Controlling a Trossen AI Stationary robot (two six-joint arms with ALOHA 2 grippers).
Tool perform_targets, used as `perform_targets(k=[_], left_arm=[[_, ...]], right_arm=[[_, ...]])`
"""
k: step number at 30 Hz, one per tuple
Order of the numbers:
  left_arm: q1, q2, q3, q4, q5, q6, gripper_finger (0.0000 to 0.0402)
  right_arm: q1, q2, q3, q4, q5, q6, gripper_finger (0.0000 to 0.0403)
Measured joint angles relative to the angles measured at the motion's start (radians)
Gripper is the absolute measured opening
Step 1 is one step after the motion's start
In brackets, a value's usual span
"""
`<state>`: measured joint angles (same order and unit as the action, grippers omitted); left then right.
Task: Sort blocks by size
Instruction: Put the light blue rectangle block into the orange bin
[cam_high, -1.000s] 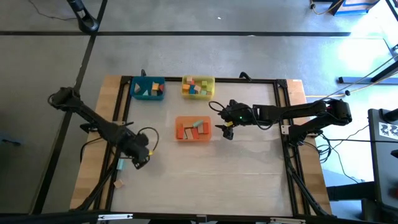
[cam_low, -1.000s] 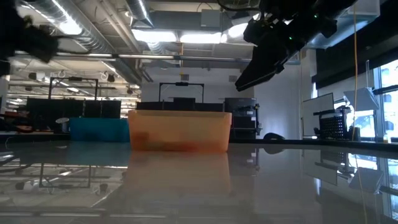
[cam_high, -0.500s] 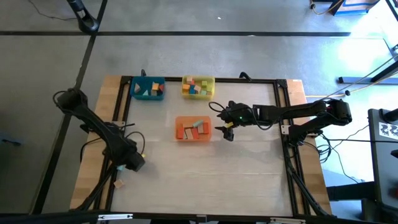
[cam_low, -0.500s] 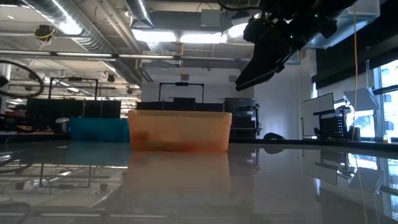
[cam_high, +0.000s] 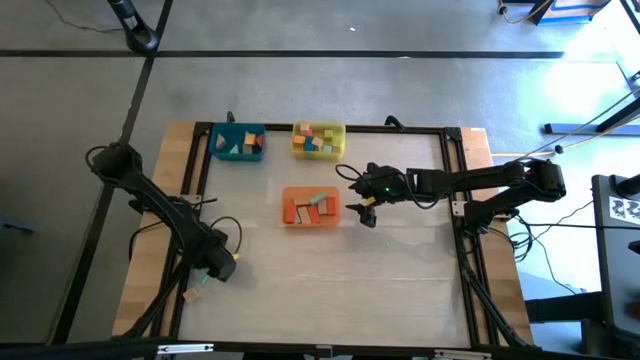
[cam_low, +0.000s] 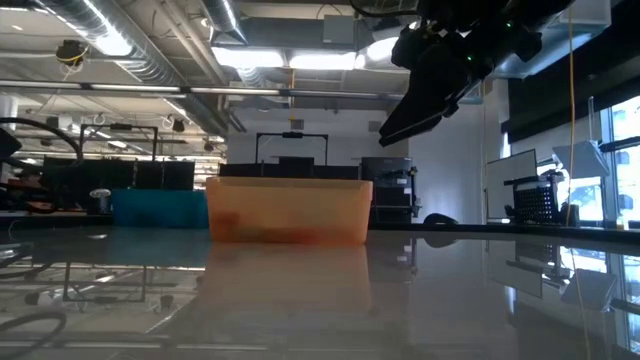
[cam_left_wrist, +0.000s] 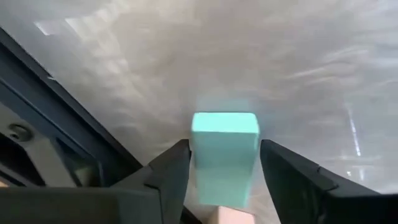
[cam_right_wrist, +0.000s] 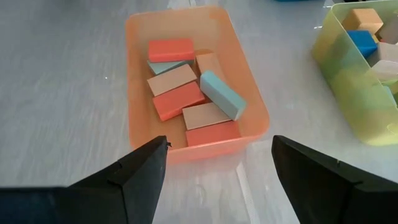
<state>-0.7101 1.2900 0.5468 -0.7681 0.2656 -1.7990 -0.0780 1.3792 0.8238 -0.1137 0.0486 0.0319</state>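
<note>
Overhead, pale glossy table (cam_high: 330, 290), lit workshop behind; left hand (cam_left_wrist: 224, 168) straddling green block (cam_left_wrist: 224, 134), right hand (cam_right_wrist: 217, 155) spread.

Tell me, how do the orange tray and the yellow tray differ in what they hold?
The orange tray holds long flat blocks, red, natural wood and pale blue-green, lying in a loose heap; the yellow tray holds chunkier, cube-like blocks, among them a blue one and a wood-coloured one. In the high view the orange tray sits alone toward the table's middle, while the yellow tray stands at the far edge beside a blue tray. Both are open-topped, see-through plastic.
</note>
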Motion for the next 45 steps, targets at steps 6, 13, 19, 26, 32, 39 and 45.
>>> perform_targets(k=[6,13,19,26,32,39,45], left_arm=[[-0.004,-0.004,-0.038,0.035,-0.001,0.064,0.0161],[-0.002,-0.004,-0.055,0.051,0.005,0.124,0.0130],[-0.002,-0.023,-0.053,0.046,0.000,0.172,0.0114],[0.020,-0.056,0.020,-0.010,-0.033,0.239,0.0119],[0.096,-0.088,0.087,-0.033,-0.106,0.369,0.0114],[0.231,-0.108,0.196,-0.036,-0.264,0.668,0.0120],[0.363,-0.109,0.274,-0.016,-0.452,0.943,0.0122]], right_arm=[[0.000,0.000,0.000,-0.001,0.000,0.000,0.0289],[0.000,0.000,0.000,-0.002,0.000,0.000,0.0289],[0.000,0.000,0.000,-0.010,0.000,0.000,0.0289],[-0.001,-0.082,0.000,-0.134,0.002,0.011,0.0289],[-0.001,-0.168,0.000,-0.227,0.011,0.015,0.0289],[-0.001,-0.198,0.000,-0.264,0.012,0.016,0.0289],[-0.001,-0.198,0.000,-0.264,0.013,0.016,0.0289]])
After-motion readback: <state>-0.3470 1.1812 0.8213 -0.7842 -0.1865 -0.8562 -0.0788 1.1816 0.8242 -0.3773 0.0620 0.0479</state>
